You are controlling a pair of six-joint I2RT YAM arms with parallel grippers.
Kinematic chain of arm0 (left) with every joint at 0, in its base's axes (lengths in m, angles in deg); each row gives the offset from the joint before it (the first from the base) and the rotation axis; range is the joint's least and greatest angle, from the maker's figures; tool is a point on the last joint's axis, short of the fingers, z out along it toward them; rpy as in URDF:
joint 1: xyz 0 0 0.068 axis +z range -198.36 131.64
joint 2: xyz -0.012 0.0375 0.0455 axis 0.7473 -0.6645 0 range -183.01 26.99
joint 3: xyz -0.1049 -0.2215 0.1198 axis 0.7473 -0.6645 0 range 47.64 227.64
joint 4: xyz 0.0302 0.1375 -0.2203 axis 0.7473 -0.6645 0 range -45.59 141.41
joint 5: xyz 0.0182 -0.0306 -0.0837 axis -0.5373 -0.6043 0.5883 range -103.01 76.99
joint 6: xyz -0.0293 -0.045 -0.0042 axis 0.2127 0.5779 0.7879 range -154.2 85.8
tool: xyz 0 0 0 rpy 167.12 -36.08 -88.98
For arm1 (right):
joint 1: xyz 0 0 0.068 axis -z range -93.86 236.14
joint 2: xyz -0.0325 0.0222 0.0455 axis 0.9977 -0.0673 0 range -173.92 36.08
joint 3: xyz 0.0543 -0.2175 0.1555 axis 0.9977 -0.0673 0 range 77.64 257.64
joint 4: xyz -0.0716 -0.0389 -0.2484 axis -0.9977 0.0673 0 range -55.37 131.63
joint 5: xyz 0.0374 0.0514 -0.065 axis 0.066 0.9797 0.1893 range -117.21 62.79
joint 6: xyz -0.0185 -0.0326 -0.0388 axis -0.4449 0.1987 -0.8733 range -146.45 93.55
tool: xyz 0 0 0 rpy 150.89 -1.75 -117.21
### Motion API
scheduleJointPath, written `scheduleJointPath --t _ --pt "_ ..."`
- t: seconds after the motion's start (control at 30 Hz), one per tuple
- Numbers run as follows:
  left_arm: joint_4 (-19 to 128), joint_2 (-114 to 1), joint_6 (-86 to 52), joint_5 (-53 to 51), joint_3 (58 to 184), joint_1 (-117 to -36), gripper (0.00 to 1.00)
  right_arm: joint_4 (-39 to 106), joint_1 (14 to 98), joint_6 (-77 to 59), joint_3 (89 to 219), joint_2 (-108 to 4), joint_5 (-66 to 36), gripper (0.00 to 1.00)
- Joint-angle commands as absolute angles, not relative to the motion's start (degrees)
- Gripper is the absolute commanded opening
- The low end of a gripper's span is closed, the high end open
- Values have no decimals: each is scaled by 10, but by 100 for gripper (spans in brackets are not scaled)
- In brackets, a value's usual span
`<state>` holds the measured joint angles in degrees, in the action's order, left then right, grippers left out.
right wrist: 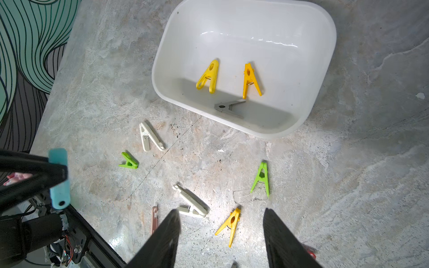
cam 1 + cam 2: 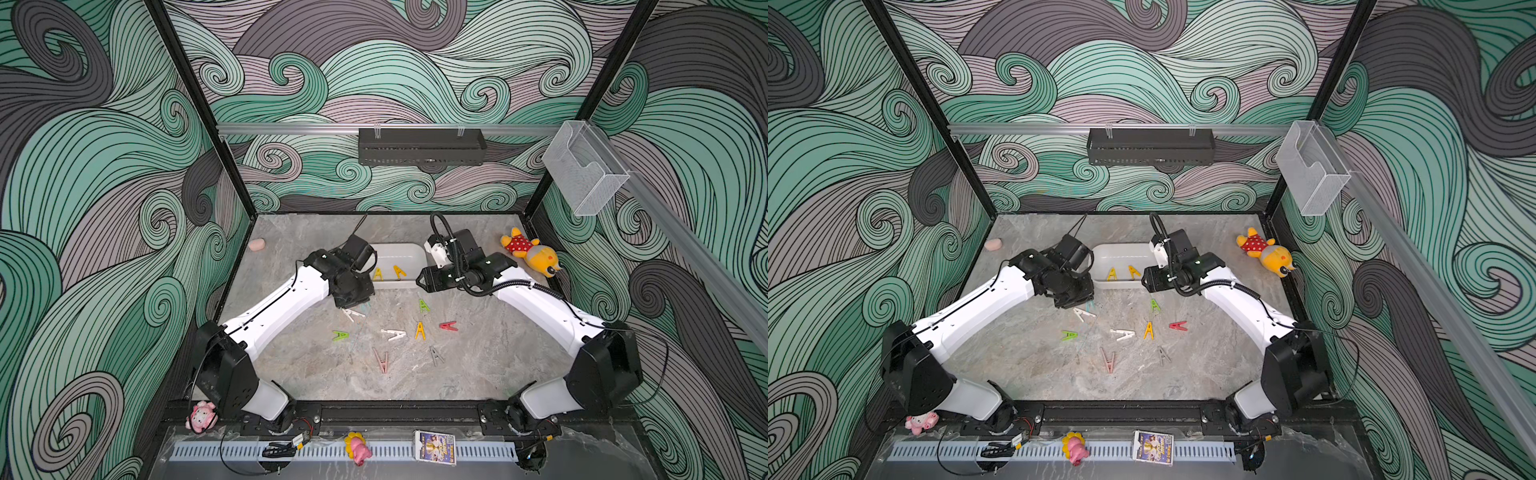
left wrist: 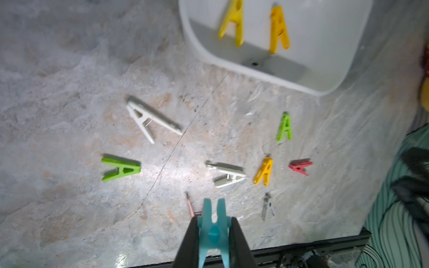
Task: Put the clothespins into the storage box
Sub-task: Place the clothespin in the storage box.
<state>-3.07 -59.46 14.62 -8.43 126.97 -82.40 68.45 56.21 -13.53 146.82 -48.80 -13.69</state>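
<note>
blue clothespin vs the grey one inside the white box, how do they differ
Colour: the blue clothespin is turquoise, the grey clothespin dull grey. State: the blue clothespin is pinched in the left gripper; the grey clothespin lies loose. Place: the blue clothespin is outside the storage box, the grey clothespin on its floor. Both are A-shaped plastic pegs.

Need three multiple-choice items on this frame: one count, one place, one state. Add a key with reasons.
1. Yellow clothespins in the box: A one, B two, C four.
2. The red clothespin is: A in the box, B held in the air, C on the table.
3. The left gripper is: A shut on a blue clothespin, B open and empty, C shut on the red clothespin.

Key: B, two yellow ones lie beside a grey clothespin; C, it lies on the table outside the box; A, both fingers clamp the blue one.
</note>
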Motion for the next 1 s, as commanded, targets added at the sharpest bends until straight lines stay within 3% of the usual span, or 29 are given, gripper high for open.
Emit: scheduleJointPath --t 0.0,0.17,0.57,0.97 --pt "-14 -635 80 -61 1332 -800 17 703 565 -125 1448 -461 -153 59" --pt "68 -702 53 -14 1403 -773 17 721 564 -123 1428 -414 -184 59" --pt "-1 -966 15 52 1656 -743 17 746 564 -108 1349 -305 -220 59" --pt "31 -1039 13 52 1620 -742 17 778 553 -106 1313 -292 -196 60"
